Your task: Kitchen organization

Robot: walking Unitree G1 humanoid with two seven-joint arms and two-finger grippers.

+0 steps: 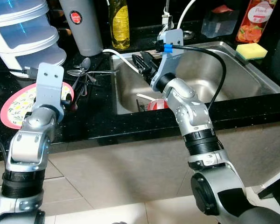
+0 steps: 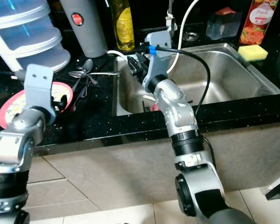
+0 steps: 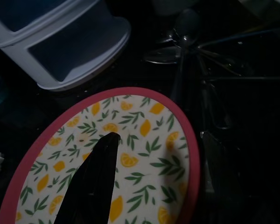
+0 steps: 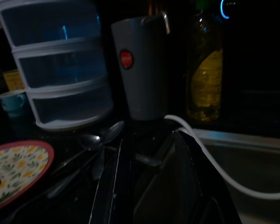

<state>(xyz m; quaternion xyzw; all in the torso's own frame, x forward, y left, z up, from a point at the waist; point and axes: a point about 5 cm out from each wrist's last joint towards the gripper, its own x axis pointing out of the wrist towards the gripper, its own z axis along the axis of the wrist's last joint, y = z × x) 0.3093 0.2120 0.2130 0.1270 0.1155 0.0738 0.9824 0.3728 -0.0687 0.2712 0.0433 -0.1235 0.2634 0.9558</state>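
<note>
Reaching over the front edge of the black counter (image 1: 98, 126), the left gripper (image 3: 95, 186) hovers above a plate (image 1: 16, 105) with a pink rim and a lemon pattern; one black finger shows over the plate's middle, and I cannot tell whether the jaws are apart or together. Just beyond the plate, a loose cluster of spoons (image 1: 81, 70) and dark utensils lies on the counter beside the sink (image 1: 252, 77). The right gripper (image 1: 142, 65) sits at the sink's far-left corner by the rim, its two fingers (image 4: 186, 172) apart with nothing between them. A red-rimmed dish (image 1: 156, 103) and a pale utensil lie in the sink basin below the right arm. A white hose (image 1: 123, 58) runs over the sink's edge. Farther back stand stacked white containers (image 1: 28, 32), a grey tumbler (image 1: 81, 25), a yellow oil bottle (image 1: 120, 23), and a yellow sponge (image 1: 251, 50) on the sink's far right edge.
</note>
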